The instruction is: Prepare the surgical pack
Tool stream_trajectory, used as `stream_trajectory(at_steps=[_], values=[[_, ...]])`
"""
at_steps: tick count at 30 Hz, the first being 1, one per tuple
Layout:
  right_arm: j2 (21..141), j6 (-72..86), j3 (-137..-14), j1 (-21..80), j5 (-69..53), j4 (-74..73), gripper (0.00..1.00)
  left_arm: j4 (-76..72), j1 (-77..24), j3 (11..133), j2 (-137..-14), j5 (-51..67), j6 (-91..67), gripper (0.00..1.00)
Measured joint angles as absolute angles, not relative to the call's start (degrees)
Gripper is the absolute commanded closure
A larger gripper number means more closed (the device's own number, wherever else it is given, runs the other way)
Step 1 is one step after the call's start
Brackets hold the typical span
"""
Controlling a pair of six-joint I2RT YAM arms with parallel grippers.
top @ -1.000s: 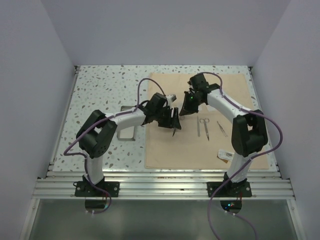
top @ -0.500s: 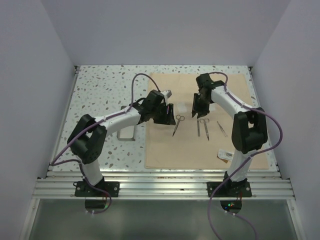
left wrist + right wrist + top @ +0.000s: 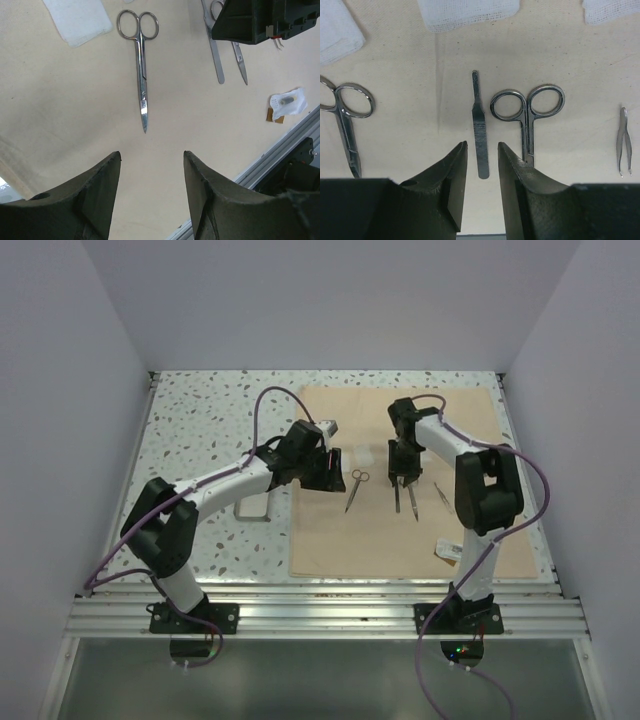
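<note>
Two scissors lie flat on the tan cloth (image 3: pixel 380 540), which covers the right part of the speckled tabletop (image 3: pixel 200 420). The lone scissors (image 3: pixel 141 75) lie by themselves toward the cloth's middle, blades pointing to the near edge. The second scissors (image 3: pixel 527 107) lie just beside a flat metal handle (image 3: pixel 480 130), with the thin forceps (image 3: pixel 624 142) apart on the far side of them. Gauze squares (image 3: pixel 467 12) lie just beyond the finger rings. A small white packet (image 3: pixel 287 101) sits near the cloth's near right edge. The grey tray (image 3: pixel 252 515) stands on the bare tabletop just off the cloth's left edge, partly hidden under the left arm.

From above, the right claw (image 3: pixel 403 465) covers the upper ends of the flat metal handle and the second scissors. The right arm is folded, elbow high, its claw pointing down; its fingers stand narrowly apart with the handle showing on the cloth in the gap, nothing gripped. The left arm stretches diagonally from its base, and the left claw (image 3: pixel 151 160) hangs over the cloth just left of the lone scissors, fingers wide and empty.
</note>
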State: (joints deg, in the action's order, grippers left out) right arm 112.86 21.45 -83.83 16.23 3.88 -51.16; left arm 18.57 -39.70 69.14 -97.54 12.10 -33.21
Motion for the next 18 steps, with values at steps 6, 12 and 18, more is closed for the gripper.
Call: stream_trajectory(at_steps=[6, 12, 18], values=[[114.8, 20.9, -82.5, 16.5, 5.1, -50.3, 0.67, 18.7, -39.7, 69.1, -97.5, 12.1, -33.2, 0.43], [115.3, 20.8, -82.1, 17.4, 5.9, -49.7, 0.75, 18.8, -39.7, 69.1, -97.5, 12.1, -33.2, 0.43], [115.3, 20.4, -82.1, 18.1, 6.9, -49.7, 1.0, 18.8, -39.7, 69.1, -97.6, 12.1, -33.2, 0.43]])
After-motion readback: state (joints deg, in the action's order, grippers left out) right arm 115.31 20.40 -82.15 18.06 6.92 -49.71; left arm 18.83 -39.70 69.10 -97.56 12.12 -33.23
